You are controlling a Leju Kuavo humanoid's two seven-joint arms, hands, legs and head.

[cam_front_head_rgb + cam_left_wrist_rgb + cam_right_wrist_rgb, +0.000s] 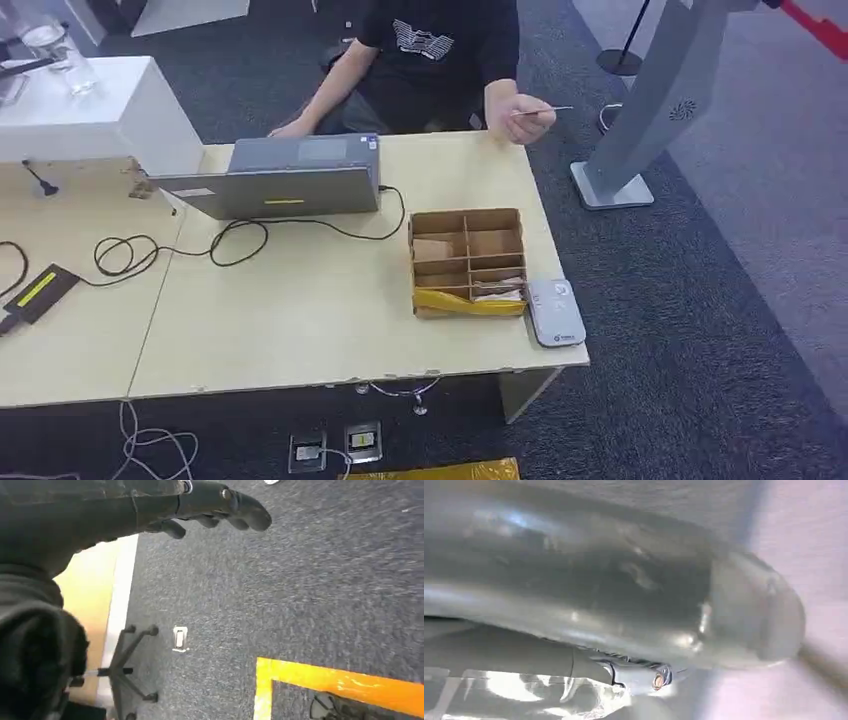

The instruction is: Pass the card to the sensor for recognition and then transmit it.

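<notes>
Over grey carpet in the left wrist view, the left hand (210, 510) hangs with its dark fingers (245, 512) loosely extended and slightly curled, apart from one another and holding nothing. Below it lie a chair base (125, 672) with castors, a small floor socket (180, 639) and a yellow floor marking (330, 680). Very close to its camera, the right hand (624, 595) is a blurred grey shape, and I cannot tell whether it is open or closed, or whether it holds anything. On the wooden table (300, 320) in the head view, a cardboard box (467, 262) with compartments sits toward the right, and the grey sensor (555, 312) lies just beside it, at the table's near right corner. Left of the box and farther back is a grey laptop (275, 180), with a black cable (200, 245) trailing leftward to a power adapter (35, 293). At the far side of the table a person in a black shirt (440, 45) sits, and the person's hand (520, 110) holds the card (545, 111) up flat, above the table's far right edge, well apart from the sensor. A grey stand (650, 110) rises on the carpet to the right.
</notes>
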